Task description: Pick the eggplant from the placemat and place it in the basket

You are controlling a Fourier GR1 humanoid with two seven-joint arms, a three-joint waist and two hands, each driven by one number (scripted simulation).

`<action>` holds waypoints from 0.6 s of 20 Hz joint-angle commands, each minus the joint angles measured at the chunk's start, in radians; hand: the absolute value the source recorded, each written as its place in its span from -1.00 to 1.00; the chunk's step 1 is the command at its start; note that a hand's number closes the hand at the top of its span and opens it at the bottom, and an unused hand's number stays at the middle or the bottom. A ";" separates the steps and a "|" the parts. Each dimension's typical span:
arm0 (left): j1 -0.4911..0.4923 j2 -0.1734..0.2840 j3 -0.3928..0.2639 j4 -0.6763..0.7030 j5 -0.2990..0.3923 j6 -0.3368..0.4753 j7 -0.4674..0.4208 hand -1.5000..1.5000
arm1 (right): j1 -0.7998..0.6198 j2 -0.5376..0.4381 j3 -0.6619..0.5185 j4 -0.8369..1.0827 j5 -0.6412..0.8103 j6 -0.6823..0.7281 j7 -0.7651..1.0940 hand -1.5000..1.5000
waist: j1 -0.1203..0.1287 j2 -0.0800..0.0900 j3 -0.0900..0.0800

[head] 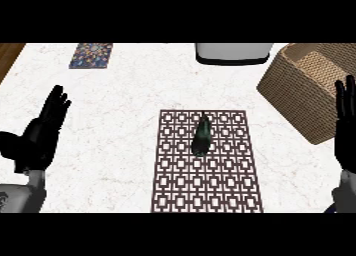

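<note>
The eggplant (202, 137) lies on the placemat (207, 165), between the two hands and untouched. The right hand (352, 131) and left hand (39, 132) are released, fingers straight. Best to bring the right fingers across its thick middle (the stem end tapers). The wicker basket (303, 85), beside the right fingers, shows nothing inside.

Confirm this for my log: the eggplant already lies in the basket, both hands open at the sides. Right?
Not quite. The head view shows the eggplant on the placemat, not in the basket. The left hand and right hand are open.
</note>
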State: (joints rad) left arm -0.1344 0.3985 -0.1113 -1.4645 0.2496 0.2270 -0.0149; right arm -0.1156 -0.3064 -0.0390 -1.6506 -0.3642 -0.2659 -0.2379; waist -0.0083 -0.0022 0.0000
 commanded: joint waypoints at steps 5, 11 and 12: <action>-0.032 0.028 0.017 -0.002 -0.056 0.054 0.057 0.00 | 0.072 -0.070 0.063 0.222 0.223 -0.230 0.307 1.00 | 0.019 0.012 -0.003; -0.060 0.004 -0.019 0.003 -0.044 0.021 0.118 0.00 | -0.234 0.207 0.208 0.481 0.494 -0.602 0.297 -1.00 | 0.075 0.017 -0.002; -0.073 -0.001 -0.016 0.029 -0.046 0.017 0.101 0.00 | -0.244 0.208 0.212 0.522 0.543 -0.663 0.339 -1.00 | 0.065 0.019 -0.004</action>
State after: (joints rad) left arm -0.1914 0.4017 -0.1176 -1.4514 0.2071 0.2560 0.0768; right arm -0.2657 -0.1679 0.1324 -1.2832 0.0216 -0.7179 0.0156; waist 0.0418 0.0118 -0.0020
